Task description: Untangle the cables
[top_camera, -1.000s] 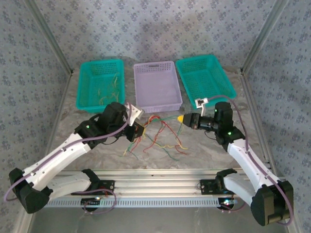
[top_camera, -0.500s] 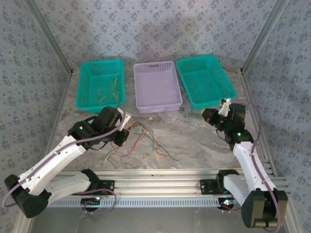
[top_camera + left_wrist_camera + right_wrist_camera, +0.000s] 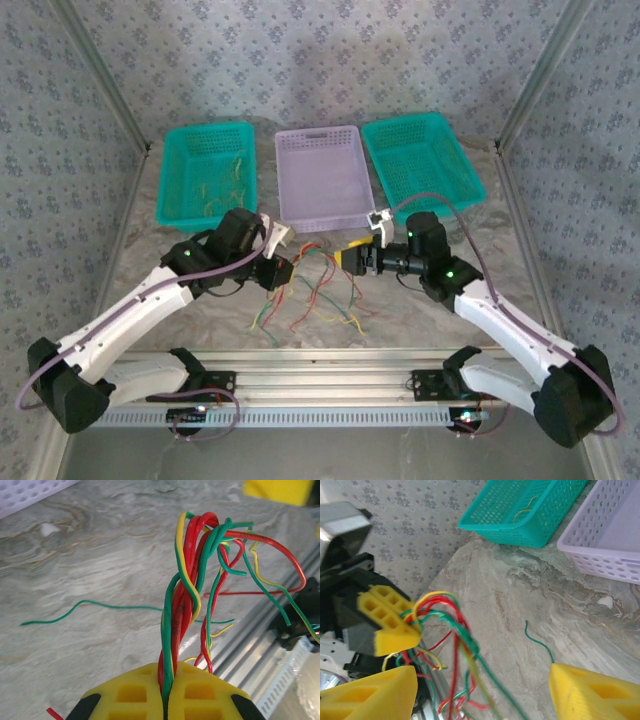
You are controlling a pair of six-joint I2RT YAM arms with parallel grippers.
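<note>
The cables (image 3: 322, 288) are a tangle of thin red, green and yellow wires at the table's centre. My left gripper (image 3: 279, 270) is shut on one end of the bundle, and the twisted strands (image 3: 186, 595) rise straight from between its yellow fingers (image 3: 200, 690). My right gripper (image 3: 352, 258) faces it from the right, open. Its yellow fingers (image 3: 375, 695) stand wide apart, and the blurred hanging cables (image 3: 462, 635) pass between them without touching either. One loose green wire (image 3: 538, 639) lies alone on the marble.
Three baskets stand at the back: a teal one (image 3: 165, 190) at the left holding several wires, a purple one (image 3: 320, 133) in the middle, and a teal one (image 3: 405, 124) at the right. A metal rail (image 3: 330, 360) runs along the near edge.
My right arm swung from the right side of the table back in to the cables and its jaws opened. My left gripper shifted slightly right, still holding the bundle.
</note>
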